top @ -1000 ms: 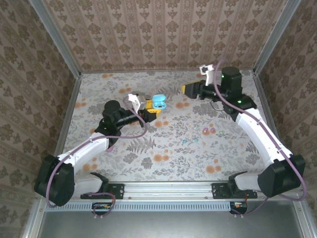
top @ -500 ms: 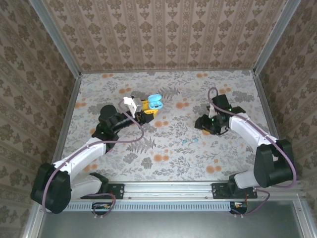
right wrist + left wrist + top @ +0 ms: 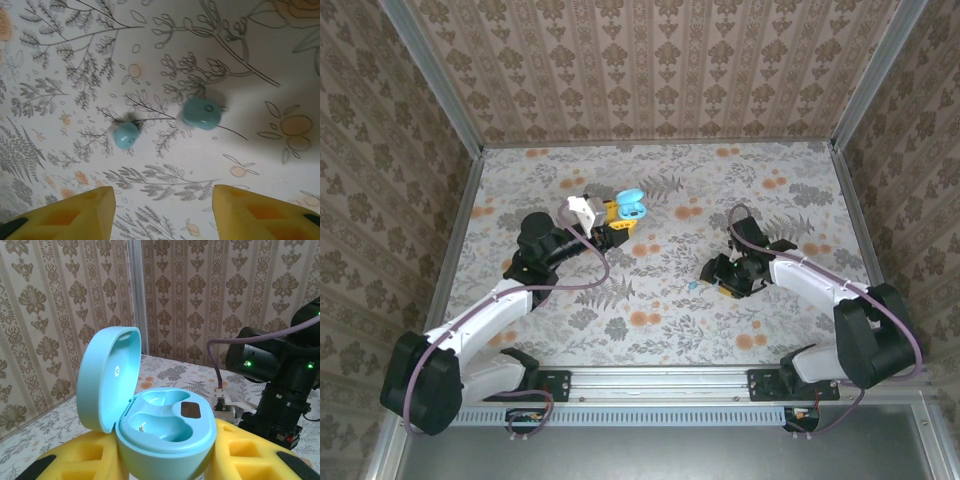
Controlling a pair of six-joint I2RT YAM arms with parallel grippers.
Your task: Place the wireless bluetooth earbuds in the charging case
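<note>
Top view: left gripper [image 3: 617, 220] clamped tight on the cyan charging case [image 3: 632, 206]; right gripper [image 3: 718, 281] low over the table [image 3: 650, 330]. Left wrist: case lid stands open. Right wrist: jaws parted, holding nothing, two cyan earbuds [image 3: 201, 113] lying apart on the cloth just ahead.

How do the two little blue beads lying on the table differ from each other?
The rounder earbud looks smaller and ball-like; the longer earbud looks bigger and oblong. The longer earbud bears a small dark ring; the rounder earbud bears one too. Both are glossy pale blue, lying apart on the flowered table.
</note>
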